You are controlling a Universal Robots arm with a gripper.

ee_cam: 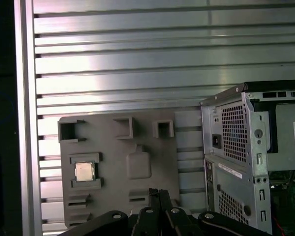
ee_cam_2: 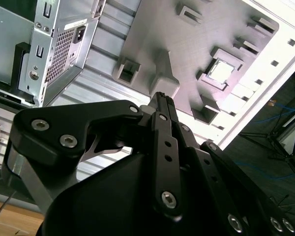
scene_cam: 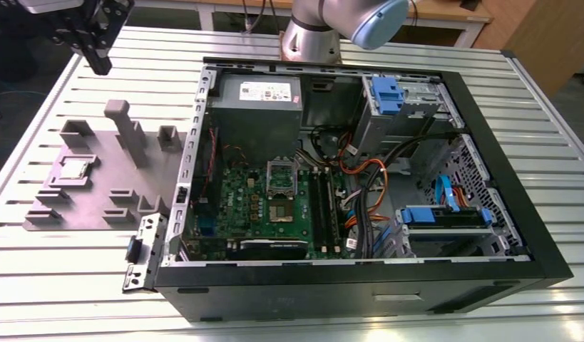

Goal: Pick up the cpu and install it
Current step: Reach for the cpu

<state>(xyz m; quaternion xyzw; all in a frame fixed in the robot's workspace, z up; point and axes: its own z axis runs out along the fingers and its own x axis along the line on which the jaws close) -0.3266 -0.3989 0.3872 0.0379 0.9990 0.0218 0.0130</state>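
Claw (ee_cam: pixel 159 193) is pinched shut and empty, well above the cpu (ee_cam: pixel 84 171), so dropping in closed could jab the chip.

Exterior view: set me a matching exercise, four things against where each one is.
Things:
1. cpu
2. motherboard
3. power supply
4. gripper

Places:
A. in the open case, at its far end towards the exterior view's left
B. in a recess of the grey holder plate
C. raised above the table, at the exterior view's far left
D. lying flat inside the case, green

Pairs: 1-B, 2-D, 3-A, 4-C
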